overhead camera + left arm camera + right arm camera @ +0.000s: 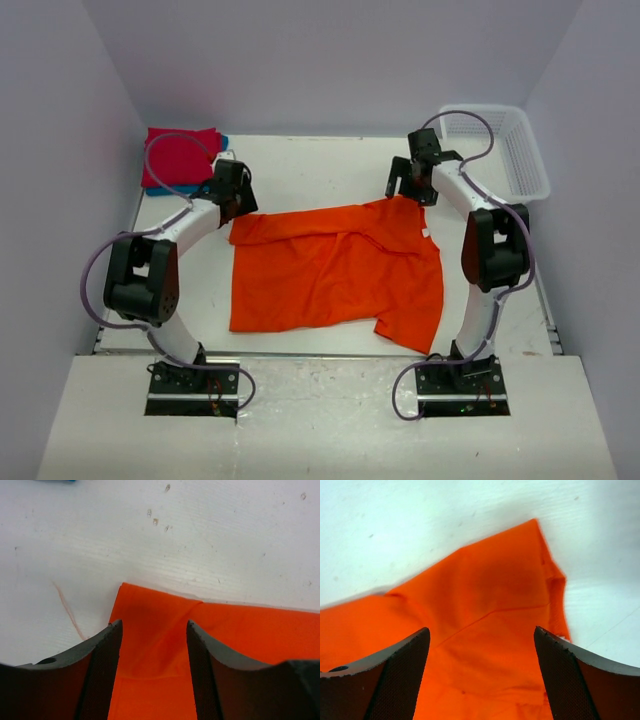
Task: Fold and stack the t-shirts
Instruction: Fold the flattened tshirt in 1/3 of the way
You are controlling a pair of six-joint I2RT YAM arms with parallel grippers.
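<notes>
1. Your left gripper (154,625) has its fingers spread, pinching nothing, over the far left corner of the orange t-shirt (330,270).
2. Your right gripper (481,630) is spread wide over its far right corner.
3. The orange t-shirt lies rumpled mid-table. The red t-shirt (178,158) sits folded far left, the blue t-shirt (223,142) peeking out beneath.

We log the left arm (190,225) and right arm (490,245) both reaching forward, elbows bowed outward, wrists pitched down. Left claw (154,623): jaws moderately apart, gripping nothing. Right claw (481,629): jaws spread wide, gripping nothing.
</notes>
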